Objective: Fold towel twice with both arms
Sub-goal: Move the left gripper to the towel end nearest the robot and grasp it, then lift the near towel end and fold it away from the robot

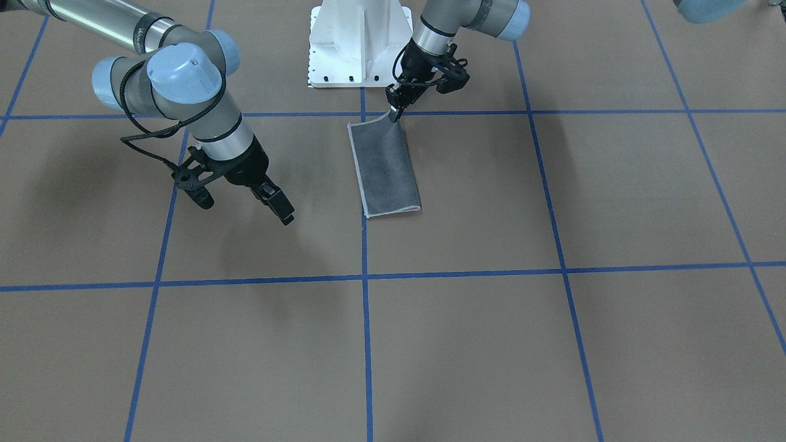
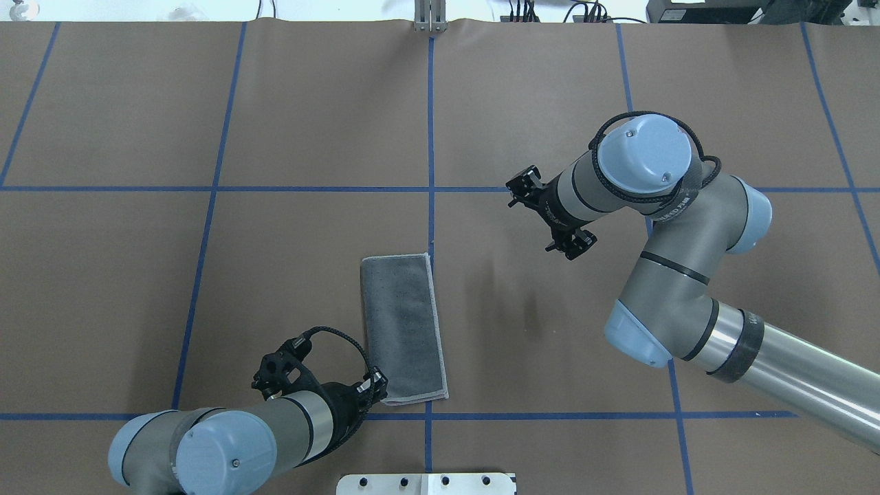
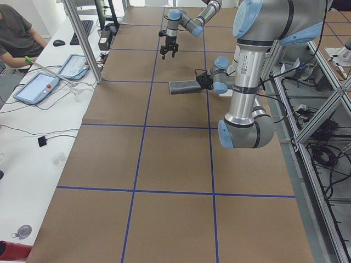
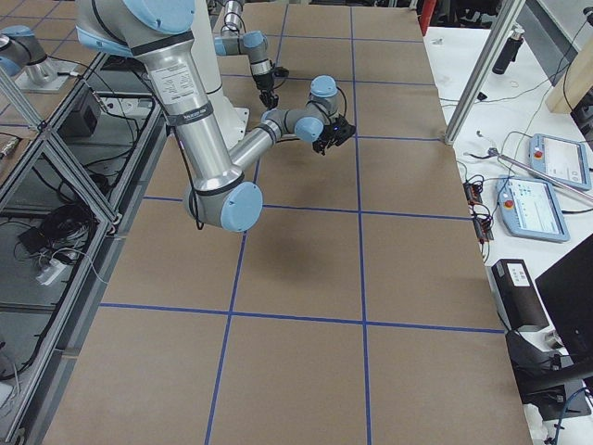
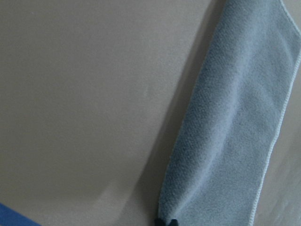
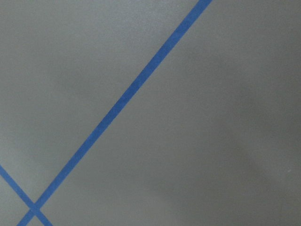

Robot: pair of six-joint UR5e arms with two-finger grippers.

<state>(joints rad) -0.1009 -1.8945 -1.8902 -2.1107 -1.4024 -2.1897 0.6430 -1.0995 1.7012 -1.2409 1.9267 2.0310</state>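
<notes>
The towel (image 1: 385,169) lies flat on the brown table, folded into a narrow strip with its dark grey face up and a light grey hem. It also shows in the overhead view (image 2: 404,330) and the left wrist view (image 5: 235,132). My left gripper (image 1: 394,113) is shut on the towel's corner nearest the robot base, low at the table; its tips show in the left wrist view (image 5: 165,221). My right gripper (image 1: 286,216) hangs above bare table, well to the side of the towel and apart from it. It holds nothing and looks open.
The white pedestal base (image 1: 359,43) stands just behind the towel's near end. Blue tape lines (image 1: 366,279) mark the brown table in squares. An operator (image 3: 16,38) sits at a side desk with tablets, off the table.
</notes>
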